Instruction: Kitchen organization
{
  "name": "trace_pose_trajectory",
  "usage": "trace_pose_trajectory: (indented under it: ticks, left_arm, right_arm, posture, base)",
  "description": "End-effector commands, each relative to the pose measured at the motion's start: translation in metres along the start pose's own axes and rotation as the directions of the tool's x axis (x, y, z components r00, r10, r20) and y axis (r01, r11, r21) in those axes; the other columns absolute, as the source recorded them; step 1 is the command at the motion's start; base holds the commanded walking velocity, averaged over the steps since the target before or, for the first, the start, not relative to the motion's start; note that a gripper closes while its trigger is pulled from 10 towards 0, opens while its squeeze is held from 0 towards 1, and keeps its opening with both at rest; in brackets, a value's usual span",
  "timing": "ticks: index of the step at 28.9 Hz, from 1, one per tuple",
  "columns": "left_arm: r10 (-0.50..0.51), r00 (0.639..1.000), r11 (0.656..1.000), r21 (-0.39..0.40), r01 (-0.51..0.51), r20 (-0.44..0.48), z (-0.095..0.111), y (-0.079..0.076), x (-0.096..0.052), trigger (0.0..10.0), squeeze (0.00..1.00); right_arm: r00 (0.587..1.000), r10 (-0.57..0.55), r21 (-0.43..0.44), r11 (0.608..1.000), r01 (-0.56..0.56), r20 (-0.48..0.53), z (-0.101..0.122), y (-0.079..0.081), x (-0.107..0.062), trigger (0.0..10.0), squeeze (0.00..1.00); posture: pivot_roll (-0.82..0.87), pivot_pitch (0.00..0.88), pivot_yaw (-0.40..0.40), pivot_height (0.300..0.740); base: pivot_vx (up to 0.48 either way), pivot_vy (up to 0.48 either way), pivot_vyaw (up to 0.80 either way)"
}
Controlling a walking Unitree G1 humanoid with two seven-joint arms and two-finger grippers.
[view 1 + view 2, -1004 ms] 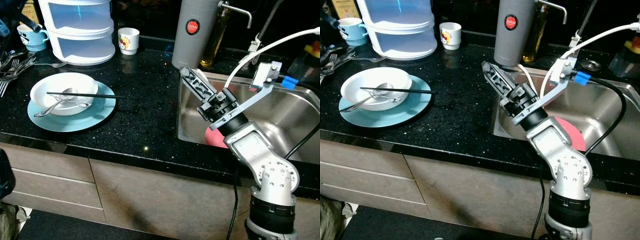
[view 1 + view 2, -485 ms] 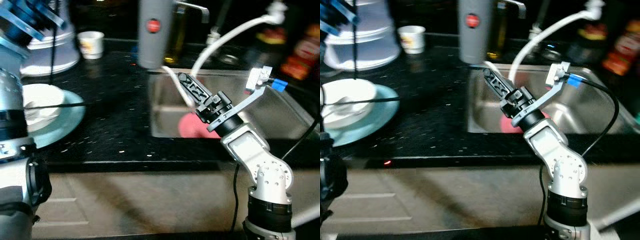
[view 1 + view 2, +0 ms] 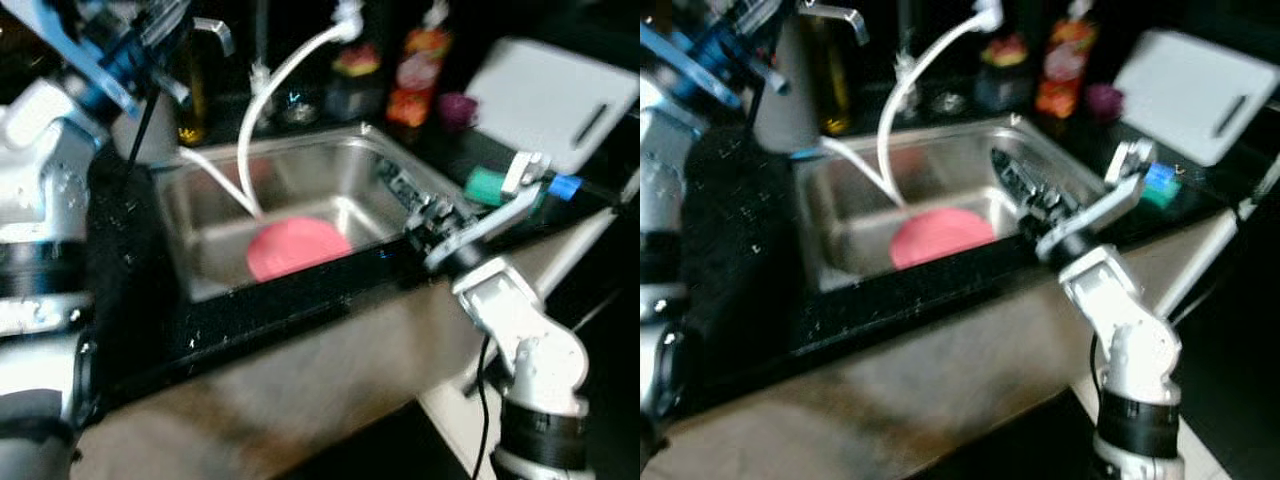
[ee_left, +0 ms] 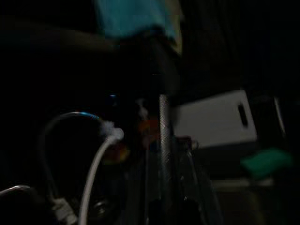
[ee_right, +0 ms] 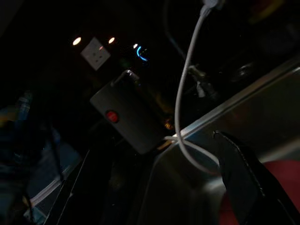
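Steel sink [image 3: 330, 180] holds pink plate [image 3: 297, 247]; right gripper [image 3: 1012, 172] above it, jaws' state unclear.

A round pink plate [image 3: 297, 247] lies in the steel sink [image 3: 215, 215], near the front wall and a little toward the 7 o'clock corner of the basin, leaning against the sink bottom so its face tips up. A white hose [image 3: 262, 110] curves down from 12 o'clock and ends just above the plate's rim. Behind the sink, at 12 to 1 o'clock on the dark surface [image 3: 130, 290], stand blurred bottles [image 3: 421, 62] with red and orange labels. A white cutting board [image 3: 555, 100] lies tilted at 2 o'clock, with a green sponge [image 3: 487, 185] just in front of it.
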State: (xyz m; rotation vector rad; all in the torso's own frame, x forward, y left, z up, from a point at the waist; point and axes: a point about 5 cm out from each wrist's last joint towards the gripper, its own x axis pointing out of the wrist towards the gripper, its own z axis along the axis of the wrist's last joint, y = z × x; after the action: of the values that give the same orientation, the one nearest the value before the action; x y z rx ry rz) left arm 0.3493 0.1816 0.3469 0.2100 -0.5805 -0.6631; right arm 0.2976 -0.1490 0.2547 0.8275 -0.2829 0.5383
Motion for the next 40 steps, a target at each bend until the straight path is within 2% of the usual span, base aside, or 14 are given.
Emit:
trace_pose_trajectory:
  ticks: [1, 2, 3, 6, 7, 9, 12, 18, 27, 40]
  left_arm:
    - [-0.03, 0.999, 0.999, 0.032, 0.031, -0.032, -0.008, -0.009, 0.005, 10.0, 0.0]
    - [-0.045, 0.997, 0.998, 0.048, 0.048, -0.055, -0.015, -0.016, 0.006, 10.0, 0.0]
    - [-0.045, 0.997, 0.998, 0.048, 0.048, -0.055, -0.015, -0.016, 0.006, 10.0, 0.0]
    - [-0.117, 0.984, 0.984, 0.122, 0.133, -0.133, -0.035, -0.042, 0.011, 10.0, 0.0]
    - [-0.117, 0.984, 0.984, 0.122, 0.133, -0.133, -0.035, -0.042, 0.011, 10.0, 0.0]
    - [-0.138, 0.975, 0.971, 0.171, 0.168, -0.175, -0.047, -0.054, 0.014, 10.0, 0.0]
    - [-0.13, 0.972, 0.97, 0.181, 0.165, -0.194, -0.054, -0.056, 0.013, 10.0, 0.0]
    - [-0.1, 0.945, 0.954, 0.239, 0.179, -0.311, -0.085, -0.063, 0.004, 10.0, 0.0]
    - [-0.057, 0.925, 0.921, 0.338, 0.194, -0.376, -0.097, -0.058, 0.001, 10.0, 0.0]
    - [-0.037, 0.912, 0.915, 0.353, 0.195, -0.408, -0.11, -0.058, -0.006, 10.0, 0.0]
  right_arm:
    - [1.0, -0.005, -0.01, 1.0, 0.005, 0.002, 0.0, -0.002, -0.001, 10.0, 0.0]
    - [1.0, -0.006, -0.016, 1.0, 0.006, 0.006, 0.0, -0.002, -0.001, 10.0, 0.0]
    - [1.0, -0.006, -0.016, 1.0, 0.006, 0.006, 0.0, -0.002, -0.001, 10.0, 0.0]
    - [1.0, -0.003, -0.035, 0.999, 0.003, 0.005, -0.002, -0.003, -0.002, 10.0, 0.0]
    - [1.0, -0.003, -0.035, 0.999, 0.003, 0.005, -0.002, -0.003, -0.002, 10.0, 0.0]
    - [1.0, 0.002, -0.042, 0.999, -0.003, -0.017, -0.009, -0.004, -0.006, 10.0, 0.0]
    - [0.999, 0.006, -0.044, 0.999, -0.008, -0.039, -0.016, -0.006, -0.011, 10.0, 0.0]
    - [0.993, 0.019, -0.022, 1.0, -0.022, -0.114, -0.04, -0.008, -0.024, 10.0, 0.0]
    - [0.992, 0.056, -0.006, 0.998, -0.057, -0.113, -0.046, -0.004, -0.026, 10.0, 0.0]
    - [0.989, 0.083, 0.013, 0.997, -0.082, -0.125, -0.055, 0.001, -0.026, 10.0, 0.0]
  posture:
    - [0.03, 0.0, -0.009, 0.74]
    - [0.03, 0.0, -0.009, 0.74]
    - [0.03, 0.0, -0.009, 0.74]
    - [0.03, 0.0, -0.003, 0.74]
    - [0.03, 0.0, -0.003, 0.74]
    - [0.02, 0.0, 0.004, 0.74]
    - [0.02, 0.0, 0.004, 0.74]
    - [0.01, 0.0, 0.006, 0.74]
    - [0.0, 0.0, 0.011, 0.74]
    - [0.01, 0.0, 0.014, 0.74]
  base:
    - [0.0, 0.0, -0.8]
    - [0.0, 0.0, -0.54]
    - [0.0, 0.0, -0.54]
    - [0.0, 0.0, -0.18]
    - [0.0, 0.0, 0.0]
    - [0.0, 0.0, 0.0]
    - [0.0, 0.0, 0.0]
    - [0.0, 0.0, 0.0]
    - [0.0, 0.0, 0.0]
    - [0.0, 0.0, 0.0]
